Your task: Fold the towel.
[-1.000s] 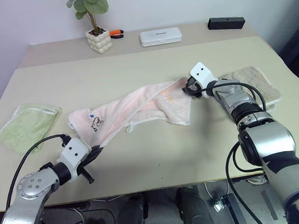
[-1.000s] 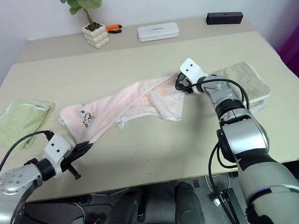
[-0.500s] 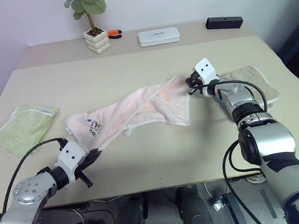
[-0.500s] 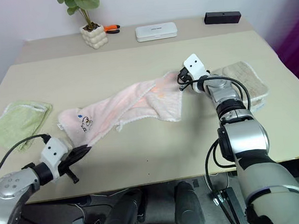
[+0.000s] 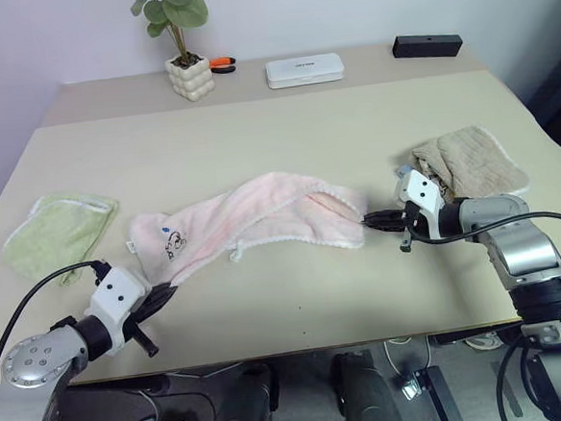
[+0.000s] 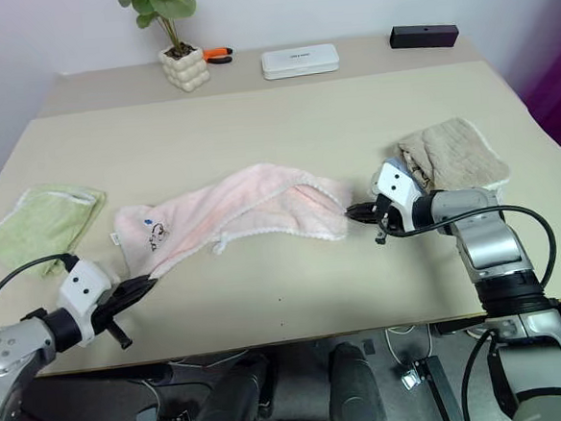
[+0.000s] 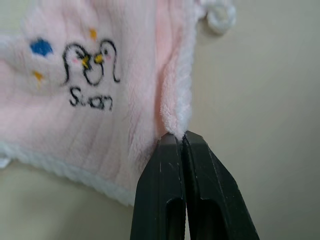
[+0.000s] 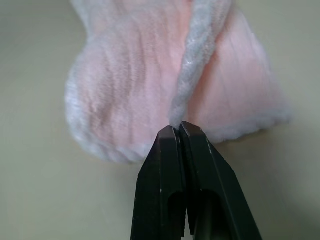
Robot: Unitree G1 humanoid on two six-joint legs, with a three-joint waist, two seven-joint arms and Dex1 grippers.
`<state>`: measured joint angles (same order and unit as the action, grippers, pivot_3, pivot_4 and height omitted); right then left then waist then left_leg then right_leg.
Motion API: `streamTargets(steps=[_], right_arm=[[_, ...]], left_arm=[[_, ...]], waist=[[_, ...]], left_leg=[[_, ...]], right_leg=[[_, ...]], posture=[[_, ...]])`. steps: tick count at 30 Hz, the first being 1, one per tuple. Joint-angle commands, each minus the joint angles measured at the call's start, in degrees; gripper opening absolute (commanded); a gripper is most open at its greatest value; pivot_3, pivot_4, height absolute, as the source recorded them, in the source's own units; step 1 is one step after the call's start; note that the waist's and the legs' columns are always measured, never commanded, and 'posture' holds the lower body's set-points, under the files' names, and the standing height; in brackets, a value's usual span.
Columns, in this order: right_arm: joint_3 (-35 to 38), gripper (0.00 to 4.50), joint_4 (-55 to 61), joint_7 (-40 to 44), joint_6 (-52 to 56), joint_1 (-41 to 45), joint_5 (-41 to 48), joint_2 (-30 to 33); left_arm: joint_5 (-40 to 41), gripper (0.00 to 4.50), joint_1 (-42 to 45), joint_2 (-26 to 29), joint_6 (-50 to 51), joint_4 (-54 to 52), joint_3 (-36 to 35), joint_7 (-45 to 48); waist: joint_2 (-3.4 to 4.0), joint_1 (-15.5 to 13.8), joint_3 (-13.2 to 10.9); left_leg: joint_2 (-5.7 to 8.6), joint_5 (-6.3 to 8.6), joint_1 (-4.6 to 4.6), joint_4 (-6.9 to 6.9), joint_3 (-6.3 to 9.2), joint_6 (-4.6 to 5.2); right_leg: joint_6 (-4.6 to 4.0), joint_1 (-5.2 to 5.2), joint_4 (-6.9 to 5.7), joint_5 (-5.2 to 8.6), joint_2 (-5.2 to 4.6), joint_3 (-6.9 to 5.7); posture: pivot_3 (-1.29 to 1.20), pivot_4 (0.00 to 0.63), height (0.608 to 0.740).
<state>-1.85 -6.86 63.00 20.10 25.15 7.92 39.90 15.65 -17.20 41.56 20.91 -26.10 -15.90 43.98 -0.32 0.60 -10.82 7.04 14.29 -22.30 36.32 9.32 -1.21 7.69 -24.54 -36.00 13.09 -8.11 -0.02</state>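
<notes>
Pink towel lies rumpled across the middle of the worktop, stretched left to right, penguin motif and blue dot at its left end, right end doubled over. Left hand at the towel's near-left corner, fingers together, pinching a fold of the towel edge between the tips. Right hand at the towel's right end, fingers together, clamped on the white-edged hem. Light green towel lies flat at the far left of the worktop, apart from the pink one. Beige towel sits right of the right hand. Potted plant, white case and black box along the back.
</notes>
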Motion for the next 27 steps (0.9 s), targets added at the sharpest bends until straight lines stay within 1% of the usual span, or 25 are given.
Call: streamTargets(steps=[1, 4, 9, 14, 15, 17, 20, 25, 27], right_arm=[[1.30, 0.91, 2.92, -2.82, 1.19, 0.38, 0.05, 1.11], [1.59, 2.27, 2.78, -5.14, 0.84, 1.49, -0.20, 0.69], [1.15, 2.27, 1.25, -7.48, 1.23, 4.07, 1.02, -1.47], [-1.19, 2.27, -4.70, -11.04, 0.67, 8.25, -1.18, -4.90], [-1.44, 2.04, -5.55, -11.69, 0.82, 8.85, -1.28, -5.63], [-1.91, 1.37, -5.76, -11.44, 1.24, 9.08, -1.09, -6.03], [-2.14, 0.02, -4.87, -10.76, 1.54, 8.59, -0.55, -5.64], [-0.60, 0.02, -2.16, -10.35, 0.40, 8.45, -0.05, -3.71], [1.17, 0.02, -3.20, -12.35, -1.21, 11.58, -0.47, -3.06]], left_arm=[[0.07, 0.00, 0.74, 0.80, -0.41, 0.13, 0.25, 0.63], [0.05, 0.00, 1.21, 0.79, -0.44, 0.22, 0.82, 0.71], [-0.12, 0.00, 1.34, 0.50, -0.49, 0.11, 1.55, 0.62], [-0.22, 0.00, 1.41, 0.13, -0.52, -0.01, 1.94, 0.28], [-0.19, 0.00, 1.28, 0.02, -0.56, -0.11, 1.90, 0.18], [-0.20, 0.00, 0.92, -0.18, -0.60, -0.29, 1.74, -0.08], [-0.23, 0.00, 0.34, -0.33, -0.66, -0.56, 1.62, -0.42], [-0.59, 0.00, 0.42, -0.05, -1.81, 0.06, 1.13, -0.66], [-1.41, 0.00, 5.03, 0.30, -3.08, 3.20, 0.88, -1.79]], waist=[[-0.01, -0.01, 0.01], [-0.02, -0.02, 0.00], [-0.02, 0.10, 0.00], [-0.03, 0.07, 0.00], [-0.03, 0.07, 0.00], [-0.03, 0.07, 0.00], [-0.03, -0.02, 0.00], [-0.02, 0.02, 0.00], [-0.01, -0.11, -0.01]], left_leg=[[0.00, 0.00, 0.00, -0.01, 0.00, 0.00], [0.00, 0.00, -0.01, -0.07, 0.01, 0.00], [-0.02, 0.00, -0.01, -0.08, 0.00, 0.00], [-0.02, 0.00, -0.01, -0.07, 0.01, -0.01], [-0.02, 0.00, -0.01, -0.08, 0.02, -0.01], [-0.02, -0.01, -0.01, -0.09, 0.03, -0.01], [-0.01, 0.00, -0.02, -0.09, 0.04, -0.01], [-0.02, 0.00, -0.01, -0.09, 0.06, -0.01], [-0.02, 0.00, -0.02, -0.08, 0.06, -0.01]], right_leg=[[0.01, 0.00, 0.01, 0.00, 0.00, 0.00], [0.01, -0.01, 0.06, 0.00, 0.00, 0.00], [0.00, -0.02, 0.06, -0.01, 0.02, 0.00], [0.00, -0.02, 0.06, -0.01, 0.03, 0.00], [-0.01, -0.01, 0.06, -0.01, 0.04, 0.00], [-0.01, -0.02, 0.06, -0.01, 0.05, 0.00], [-0.01, -0.02, 0.07, -0.01, 0.04, 0.00], [-0.01, -0.02, 0.06, -0.01, 0.07, 0.00], [-0.01, -0.02, 0.07, -0.01, 0.07, 0.00]], posture=[[0.00, 0.150, 0.740], [0.00, 0.150, 0.740], [0.00, 0.150, 0.740], [0.00, 0.150, 0.740], [0.00, 0.150, 0.740], [0.00, 0.150, 0.740], [0.00, 0.150, 0.740], [0.00, 0.150, 0.740], [0.00, 0.150, 0.740]])
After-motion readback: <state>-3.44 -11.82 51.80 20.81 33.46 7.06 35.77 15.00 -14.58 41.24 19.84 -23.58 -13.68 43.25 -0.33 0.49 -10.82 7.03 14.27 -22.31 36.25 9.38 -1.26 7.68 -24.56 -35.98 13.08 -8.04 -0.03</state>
